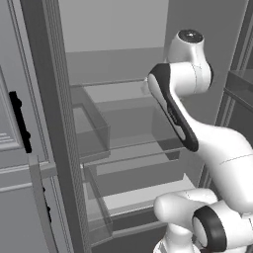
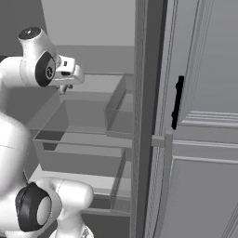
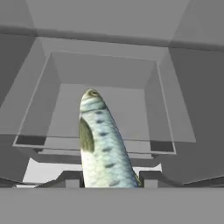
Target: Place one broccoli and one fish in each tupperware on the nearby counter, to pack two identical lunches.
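Fish point(image 3: 101, 144) upright between the gripper's point(image 3: 109, 178) closed jaws.

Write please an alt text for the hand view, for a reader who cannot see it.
The gripper holds a silvery, dark-spotted fish between its fingertips, the fish pointing away from the camera. Behind it lies a clear, grey refrigerator drawer.

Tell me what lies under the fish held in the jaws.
Under the fish is a clear bin inside the fridge, its visible floor bare. The fish covers a strip of that floor, so nothing can be told there.
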